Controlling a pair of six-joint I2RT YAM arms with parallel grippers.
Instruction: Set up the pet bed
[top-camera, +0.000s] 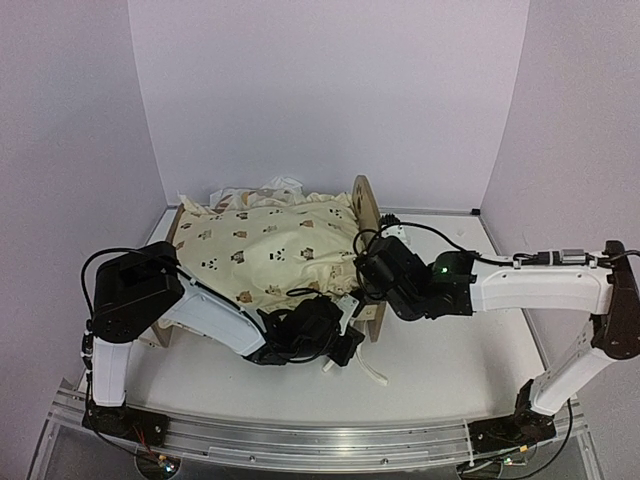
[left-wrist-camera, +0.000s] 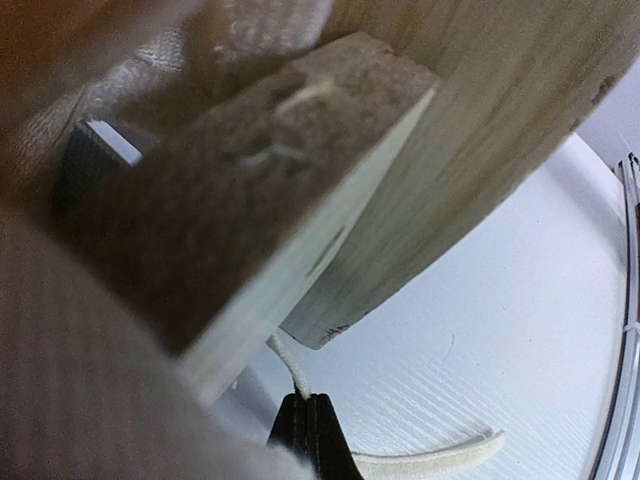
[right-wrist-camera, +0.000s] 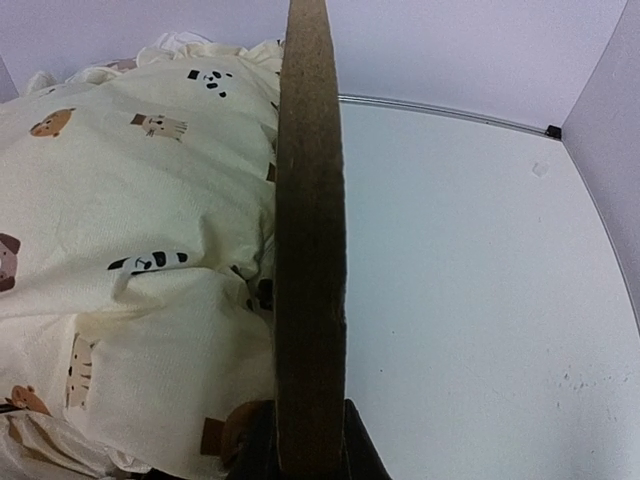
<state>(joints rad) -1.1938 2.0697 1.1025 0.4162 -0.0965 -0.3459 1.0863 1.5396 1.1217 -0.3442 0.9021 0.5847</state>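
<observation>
The small light plywood pet bed (top-camera: 366, 203) sits mid white bench (top-camera: 450, 350) under a cream animal-print quilt (top-camera: 270, 245), the right hand (right-wrist-camera: 310, 445) clamped on its right end and the left hand (left-wrist-camera: 310, 425) pinched shut on a thin white cord (left-wrist-camera: 430, 462), which I think needs tucking in next.

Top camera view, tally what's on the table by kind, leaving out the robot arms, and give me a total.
Pet bed: 1
Animal-print quilt: 1
Cream cord: 1
Total: 3
</observation>
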